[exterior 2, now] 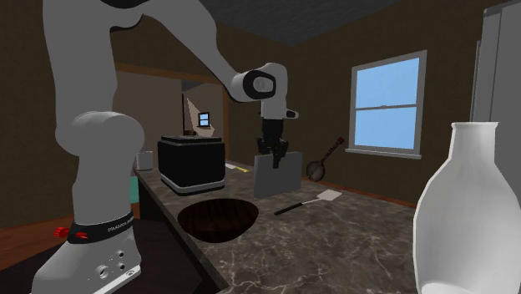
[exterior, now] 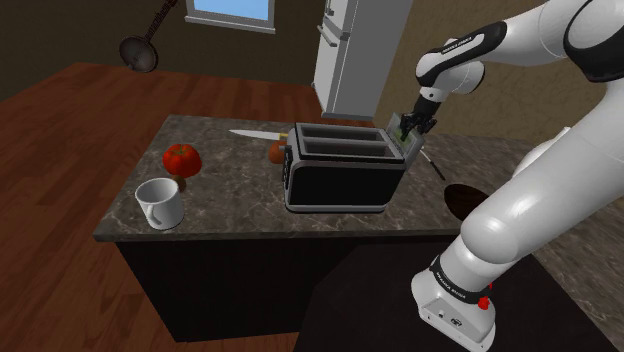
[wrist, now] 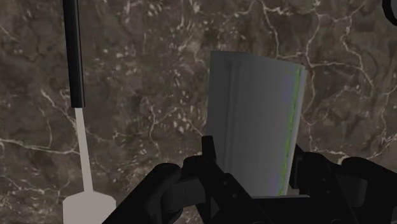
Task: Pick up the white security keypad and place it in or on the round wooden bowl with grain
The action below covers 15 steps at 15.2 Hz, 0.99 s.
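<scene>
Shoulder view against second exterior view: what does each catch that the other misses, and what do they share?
The shoulder view adds the red tomato on the counter. The second exterior view adds the white vase in its foreground. Both share the black toaster, the dark wooden bowl, and the tool shut on the grey keypad.

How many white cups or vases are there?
2: a mug on the counter beside the tomato, and a tall vase at the second exterior view's right. More may hide behind the toaster.
</scene>
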### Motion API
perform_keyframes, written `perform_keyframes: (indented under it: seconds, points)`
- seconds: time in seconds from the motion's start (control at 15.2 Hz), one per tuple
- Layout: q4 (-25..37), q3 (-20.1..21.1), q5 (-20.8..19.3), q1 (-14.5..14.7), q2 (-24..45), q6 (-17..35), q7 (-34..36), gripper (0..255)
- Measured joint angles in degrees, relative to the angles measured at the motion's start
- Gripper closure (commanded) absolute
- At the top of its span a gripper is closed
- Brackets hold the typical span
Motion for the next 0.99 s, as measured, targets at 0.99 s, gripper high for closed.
perform_keyframes:
  seconds: [0.99]
  points:
    - [2.7, 0.5, -1.6, -0.1, -2.7, -5.2, 1.4, 255]
